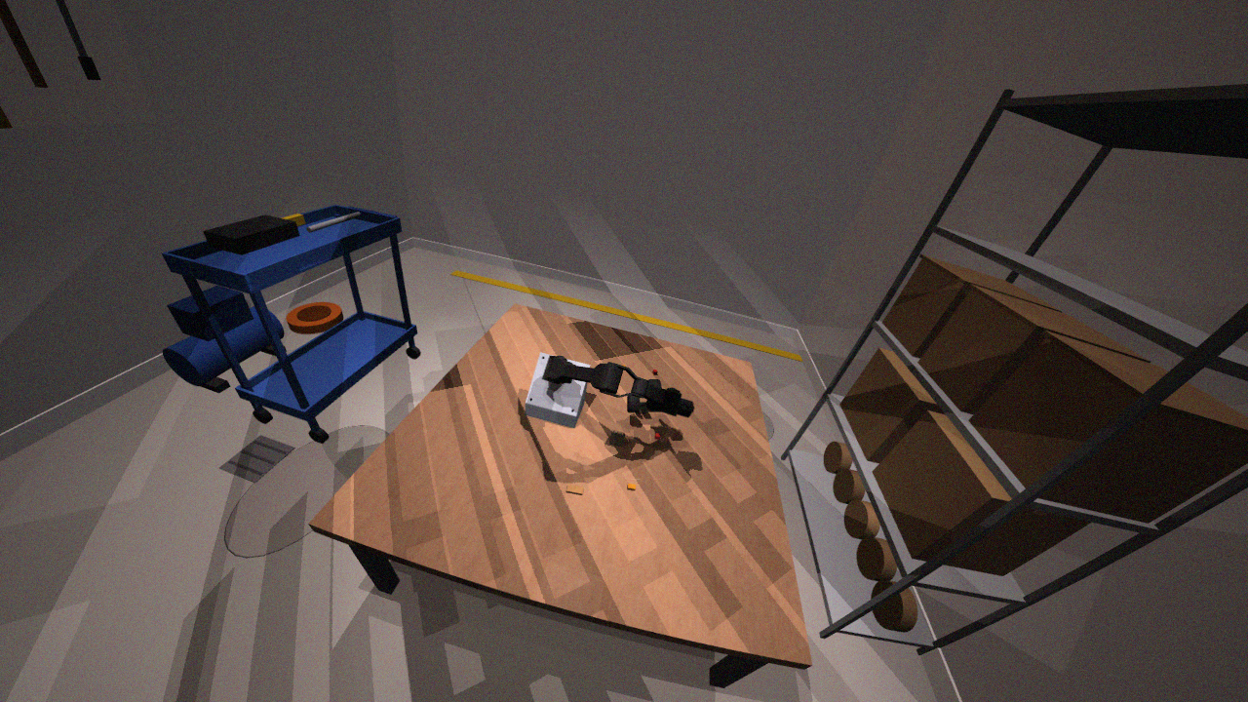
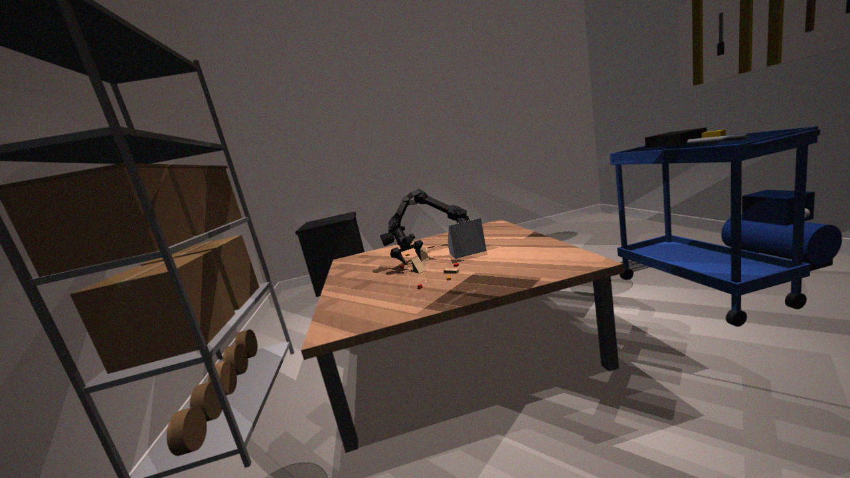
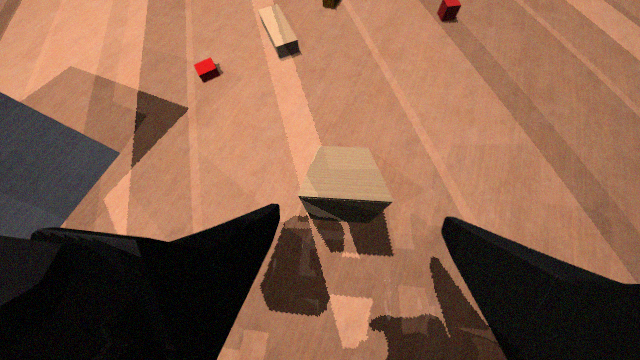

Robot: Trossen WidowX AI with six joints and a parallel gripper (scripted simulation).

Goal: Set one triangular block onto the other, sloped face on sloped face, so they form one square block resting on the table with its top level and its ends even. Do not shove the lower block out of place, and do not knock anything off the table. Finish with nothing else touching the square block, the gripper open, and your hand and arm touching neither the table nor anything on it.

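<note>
Two pale wooden triangular blocks stand apart on the table. The nearer block in the exterior view [image 2: 419, 265] also shows in the wrist view [image 3: 347, 172], with a pale broad face and a dark side. The other block [image 2: 424, 253] [image 1: 615, 438] stands behind it in the exterior view and is outside the wrist view. My gripper [image 2: 411, 256] [image 3: 359, 217] is open and empty, low over the table. In the wrist view the nearer block appears between and slightly beyond the fingertips. The top view has the fingers and that block hidden by the arm.
The grey robot base [image 1: 552, 401] [image 2: 467, 239] stands beside the blocks. A small pale plank [image 2: 451, 271] [image 3: 280, 27], a red cube [image 2: 455, 264] [image 3: 206, 67] and another red cube [image 2: 419, 286] [image 3: 449, 9] lie on the table [image 1: 488, 524]. Another plank [image 1: 573, 490] and an orange piece [image 1: 631, 487] lie opposite.
</note>
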